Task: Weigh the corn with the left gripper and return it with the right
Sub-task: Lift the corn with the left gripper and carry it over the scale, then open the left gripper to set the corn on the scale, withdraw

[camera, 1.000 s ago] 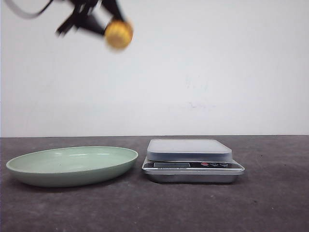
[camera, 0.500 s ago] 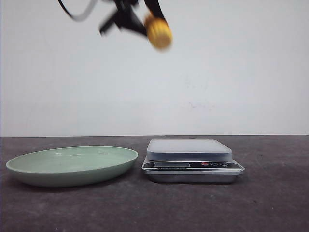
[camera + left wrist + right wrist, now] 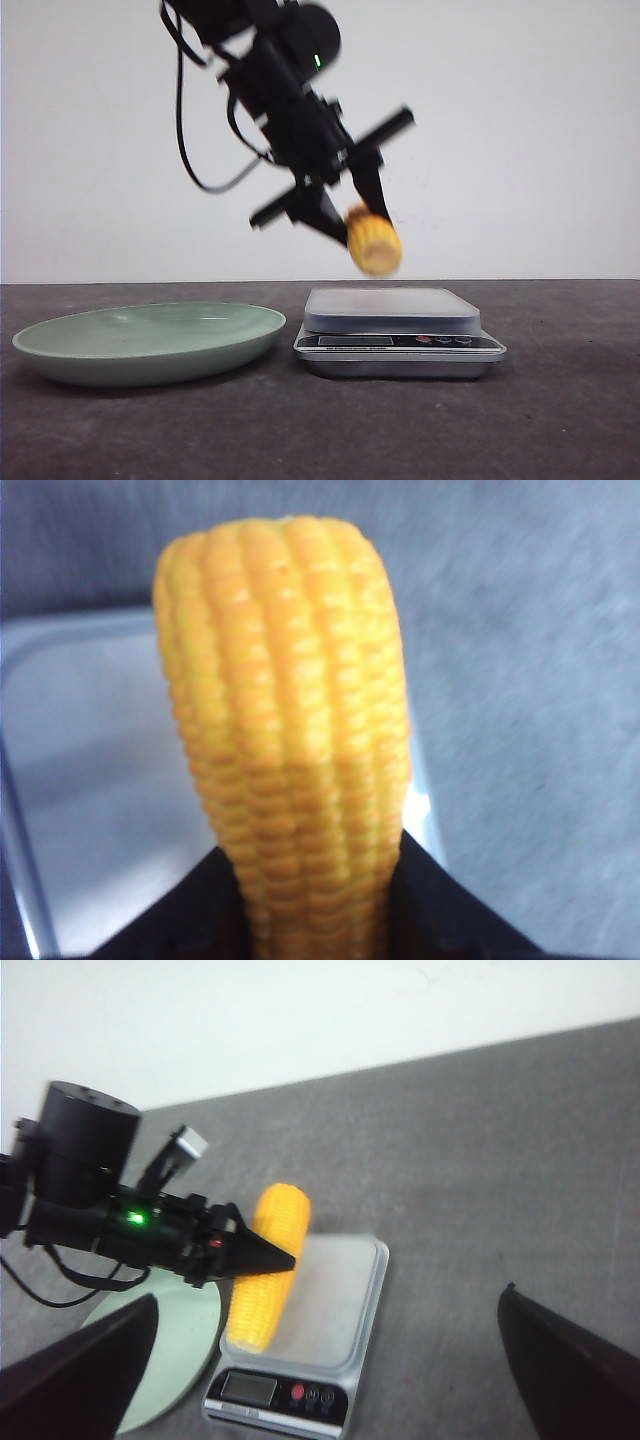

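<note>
- My left gripper [image 3: 350, 215] is clamped on the corn [image 3: 374, 241], one black finger on each side of the cob.
- In the front view the corn sits just right of centre, in the air above the left part of the scale [image 3: 398, 332], with a clear gap between its lower end and the platform.
- The cob is tilted, its free end pointing down and toward the right of the frame.
- In my left wrist view the corn [image 3: 285, 730] fills the middle of the frame, its kernel rows running up from between my dark fingers [image 3: 170, 920] at the bottom edge; the scale's pale platform [image 3: 90, 780] lies behind it on the left side.
- From my right wrist view the corn [image 3: 268, 1265] shows left of centre, over the near-left part of the scale [image 3: 310, 1345], with my left arm [image 3: 110, 1210] reaching in from the left edge.
- My right gripper [image 3: 330, 1400] stands wide open: its two dark fingers [image 3: 70, 1375] sit in the lower corners of that view, well apart, with nothing between them.
- The green plate [image 3: 150, 343] rests on the grey table [image 3: 320, 430] in the lower left of the front view, just beside the scale.
</note>
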